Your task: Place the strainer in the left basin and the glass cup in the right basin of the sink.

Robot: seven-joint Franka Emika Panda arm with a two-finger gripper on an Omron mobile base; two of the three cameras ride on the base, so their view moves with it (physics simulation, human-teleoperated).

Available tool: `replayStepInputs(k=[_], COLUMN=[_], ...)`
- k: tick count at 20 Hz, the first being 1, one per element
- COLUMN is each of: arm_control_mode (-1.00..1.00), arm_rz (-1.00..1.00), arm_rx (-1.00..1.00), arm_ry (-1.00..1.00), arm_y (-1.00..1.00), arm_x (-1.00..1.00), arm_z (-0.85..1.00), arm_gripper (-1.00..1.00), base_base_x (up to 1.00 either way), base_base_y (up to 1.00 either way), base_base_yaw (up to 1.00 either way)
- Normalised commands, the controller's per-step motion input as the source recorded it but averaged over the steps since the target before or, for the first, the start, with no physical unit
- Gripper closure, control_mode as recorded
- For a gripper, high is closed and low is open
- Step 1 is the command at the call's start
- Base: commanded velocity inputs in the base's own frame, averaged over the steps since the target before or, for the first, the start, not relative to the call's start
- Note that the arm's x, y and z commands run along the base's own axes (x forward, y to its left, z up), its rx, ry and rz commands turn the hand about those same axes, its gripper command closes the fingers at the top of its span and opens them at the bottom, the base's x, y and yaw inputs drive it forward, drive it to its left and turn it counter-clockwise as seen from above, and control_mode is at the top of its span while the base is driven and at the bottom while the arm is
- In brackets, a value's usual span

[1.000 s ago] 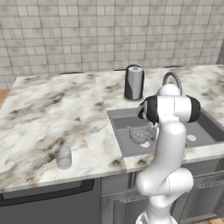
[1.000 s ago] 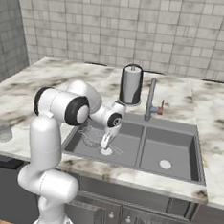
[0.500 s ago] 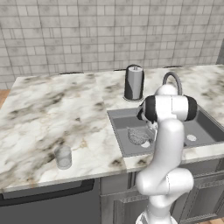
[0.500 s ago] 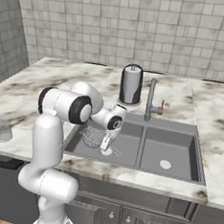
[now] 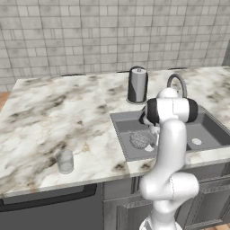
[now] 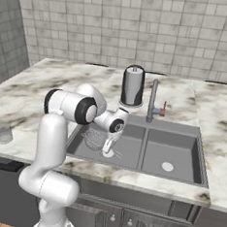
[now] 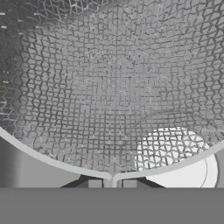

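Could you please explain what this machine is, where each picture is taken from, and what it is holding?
This is a white robot arm on a rolling base in a simulated kitchen. Two pictures come from cameras on the base, behind the arm to its left and right, looking down over the counter. The third comes from a camera on the hand, looking along the claw.

On the counter stand a glass cup, near the front edge, and a tall dark canister behind the sink. A curved faucet rises at the sink's back.

The arm reaches down into the left basin. Its claw is shut on the wire rim of the strainer, whose mesh spreads across the hand view; the white drain shows through it. The right basin holds nothing but its own drain.
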Motion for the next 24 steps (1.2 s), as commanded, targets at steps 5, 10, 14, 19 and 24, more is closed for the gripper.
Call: replayStepInputs(k=[5,10,14,19,24], arm_control_mode=[-1.00,-1.00,-1.00,-1.00,-1.00], arm_rz=[-0.01,0.00,0.00,0.00,0.00], arm_rx=[0.00,0.00,0.00,0.00,0.00], arm_ry=[0.00,0.00,0.00,0.00,0.00], arm_y=[0.02,0.01,0.01,0.00,0.00], arm_x=[0.27,0.26,0.28,0.24,0.07], arm_z=[-0.19,-0.21,-0.24,-0.23,-0.23], arm_gripper=[1.00,1.00,1.00,1.00,1.00], base_base_x=[0.00,0.00,0.00,0.00,0.00], base_base_y=[0.00,0.00,0.00,0.00,0.00], base_base_yaw=[0.00,0.00,0.00,0.00,0.00])
